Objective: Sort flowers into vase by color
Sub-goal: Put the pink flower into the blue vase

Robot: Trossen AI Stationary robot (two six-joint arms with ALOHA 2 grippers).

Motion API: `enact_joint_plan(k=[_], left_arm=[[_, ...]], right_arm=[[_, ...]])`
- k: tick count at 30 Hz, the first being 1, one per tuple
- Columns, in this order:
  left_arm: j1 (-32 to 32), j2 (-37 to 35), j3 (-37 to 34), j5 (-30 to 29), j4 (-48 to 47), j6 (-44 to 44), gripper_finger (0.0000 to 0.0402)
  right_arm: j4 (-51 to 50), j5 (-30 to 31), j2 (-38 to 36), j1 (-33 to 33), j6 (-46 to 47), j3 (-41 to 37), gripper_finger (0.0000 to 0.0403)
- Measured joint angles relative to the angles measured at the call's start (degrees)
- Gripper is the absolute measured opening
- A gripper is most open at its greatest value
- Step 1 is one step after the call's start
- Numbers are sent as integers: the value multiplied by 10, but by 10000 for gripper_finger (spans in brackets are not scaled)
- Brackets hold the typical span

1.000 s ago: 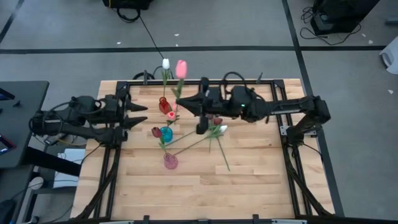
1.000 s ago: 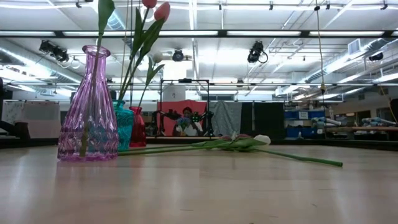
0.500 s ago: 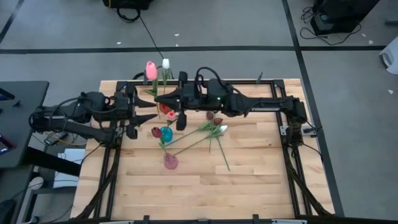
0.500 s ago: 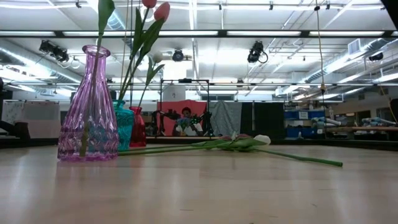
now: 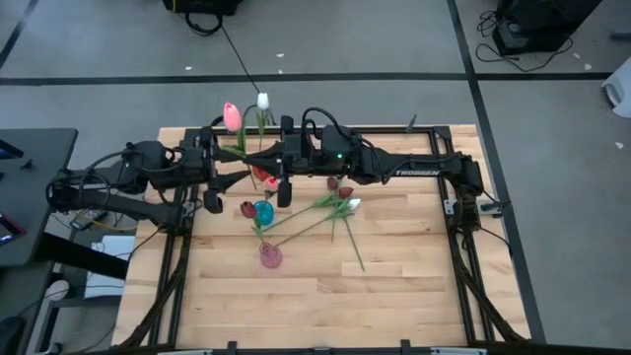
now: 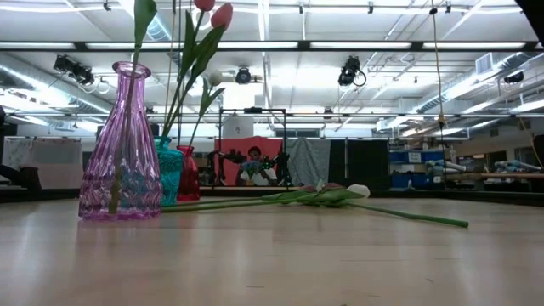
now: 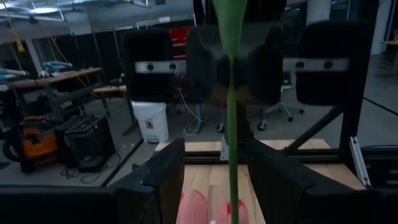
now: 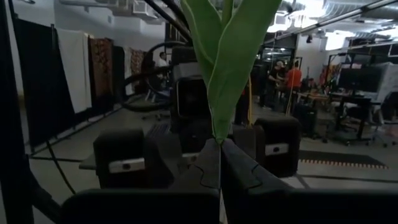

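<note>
One pink tulip [image 5: 231,115] stands clamped in the right gripper [image 5: 246,159].

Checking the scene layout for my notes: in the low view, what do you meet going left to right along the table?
Pink vase → teal vase → red vase → loose flowers lying flat, with a white tulip head → the long green stem trailing off to the right.

right gripper [image 5: 248,159] | now further left with pink-headed tulip [image 5: 231,116] | meets left gripper [image 5: 229,177], which reaches further right
</note>
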Motion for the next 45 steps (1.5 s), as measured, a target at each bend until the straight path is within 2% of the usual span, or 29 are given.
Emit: enact_joint_plan(k=[8,12,16,22,28,37,45], left_arm=[[1,5,0,0,27,25,175],[1,9,0,0,31,28,157],[1,15,0,0,42,42,118],[1,18,0,24,56,64,16],[1,14,0,28,44,62,11],[1,-61,-16,14,1,66,8],[1,-134,-114,12,15,20,8]], right_arm=[[-6,1,0,0,0,0,6],[-6,1,0,0,-4,0,6],[-7,1,0,0,-5,0,6],[-8,3,0,0,-5,0,7],[-24,9,-1,2,8,0,36],[-156,16,-57,11,30,0,109],[-204,135,-100,51,29,-66,112]])
